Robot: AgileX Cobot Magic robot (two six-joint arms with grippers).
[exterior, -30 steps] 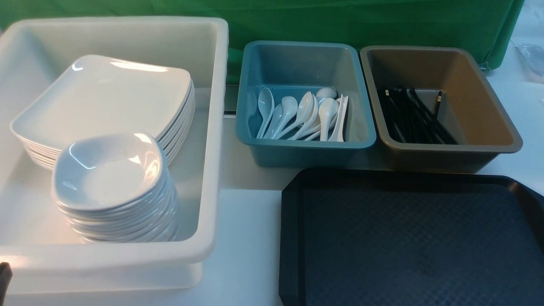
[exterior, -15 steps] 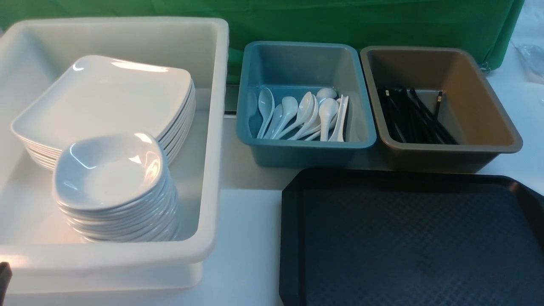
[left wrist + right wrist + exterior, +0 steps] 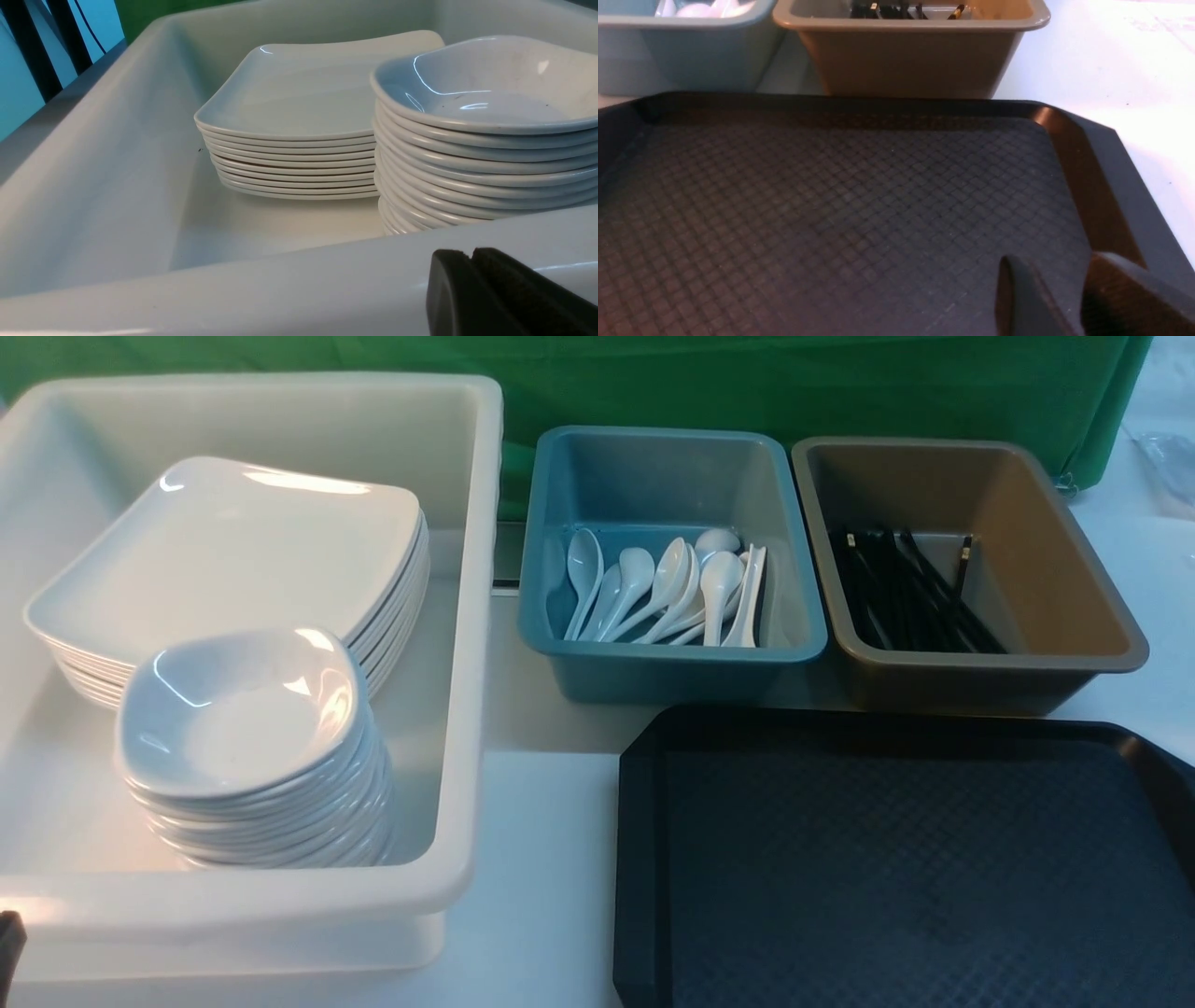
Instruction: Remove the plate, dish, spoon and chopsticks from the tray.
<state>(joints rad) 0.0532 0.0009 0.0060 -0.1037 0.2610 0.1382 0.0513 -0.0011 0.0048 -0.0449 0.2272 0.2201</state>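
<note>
Left fingers (image 3: 472,261) closed on nothing beside white tub (image 3: 471,644) rim, right fingers (image 3: 1106,289) parted, holding nothing, above black tray (image 3: 1083,163) near-right corner.

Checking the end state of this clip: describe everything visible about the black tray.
The tray is a large black rectangle with cut corners and a raised, smooth rim around a diamond-textured floor; it looks like plastic. It lies flat on the white table, in front of the blue tub and brown tub. Nothing lies on the part shown; its near edge runs out of frame. The right gripper hovers above its right side.
</note>
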